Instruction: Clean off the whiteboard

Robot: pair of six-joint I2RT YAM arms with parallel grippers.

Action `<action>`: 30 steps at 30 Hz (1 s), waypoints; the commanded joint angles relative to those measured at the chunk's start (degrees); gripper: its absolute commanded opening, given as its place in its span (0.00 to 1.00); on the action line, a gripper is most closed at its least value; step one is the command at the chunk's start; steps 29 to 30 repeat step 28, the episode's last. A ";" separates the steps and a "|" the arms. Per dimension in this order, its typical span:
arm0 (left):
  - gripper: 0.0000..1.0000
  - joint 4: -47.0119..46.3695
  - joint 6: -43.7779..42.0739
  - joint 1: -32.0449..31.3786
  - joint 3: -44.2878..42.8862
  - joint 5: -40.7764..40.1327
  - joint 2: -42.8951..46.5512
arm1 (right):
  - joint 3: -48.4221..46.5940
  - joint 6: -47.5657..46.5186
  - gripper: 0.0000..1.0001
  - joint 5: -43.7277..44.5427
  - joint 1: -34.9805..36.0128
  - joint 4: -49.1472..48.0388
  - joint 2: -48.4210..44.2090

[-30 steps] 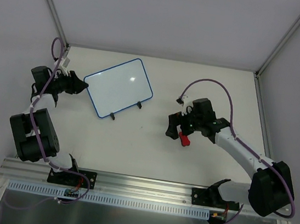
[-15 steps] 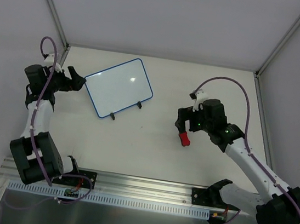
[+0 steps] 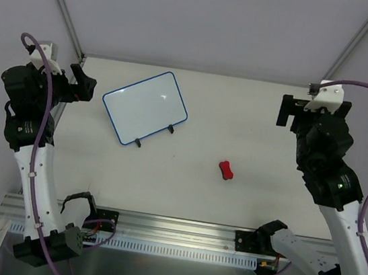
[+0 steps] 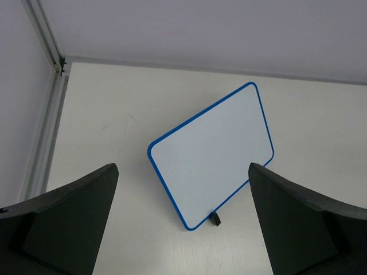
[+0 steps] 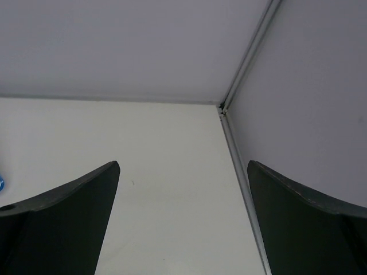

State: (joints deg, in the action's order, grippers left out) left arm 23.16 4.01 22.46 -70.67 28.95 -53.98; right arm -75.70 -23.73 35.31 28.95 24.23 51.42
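Observation:
The whiteboard (image 3: 145, 107) stands at a slant at the back left of the table, white with a thin blue rim and two black clip feet on its near edge. No marks show on its surface. My left gripper (image 3: 84, 84) hangs open, raised off the table to the left of the board and apart from it. In the left wrist view the whiteboard (image 4: 212, 160) shows between the spread fingers of that gripper (image 4: 182, 166). A small red eraser (image 3: 226, 171) lies alone on the table right of centre. My right gripper (image 3: 288, 110) is open and raised near the back right, holding nothing (image 5: 182, 165).
Grey enclosure walls with metal corner posts (image 3: 336, 62) bound the table at the back and sides. A metal rail (image 3: 172, 227) with the arm bases runs along the near edge. The right wrist view faces the back right corner post (image 5: 246, 63).
Both arms have lifted and swung outward. The left gripper opened and backed off from the whiteboard's left edge. The right gripper rose away from the red eraser, which stays on the table.

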 commanded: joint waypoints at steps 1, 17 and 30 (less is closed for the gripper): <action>0.99 10.93 -1.02 -1.53 -9.18 -5.29 4.05 | -4.01 -6.77 0.99 7.94 -0.30 0.03 -2.28; 0.99 20.26 -7.35 -11.64 -21.70 -19.02 10.74 | -10.16 -13.28 0.99 3.98 -0.21 -2.87 -6.94; 0.99 20.88 -8.32 -13.84 -24.77 -21.48 8.71 | -10.87 -13.98 0.99 2.40 -0.21 -3.84 -7.56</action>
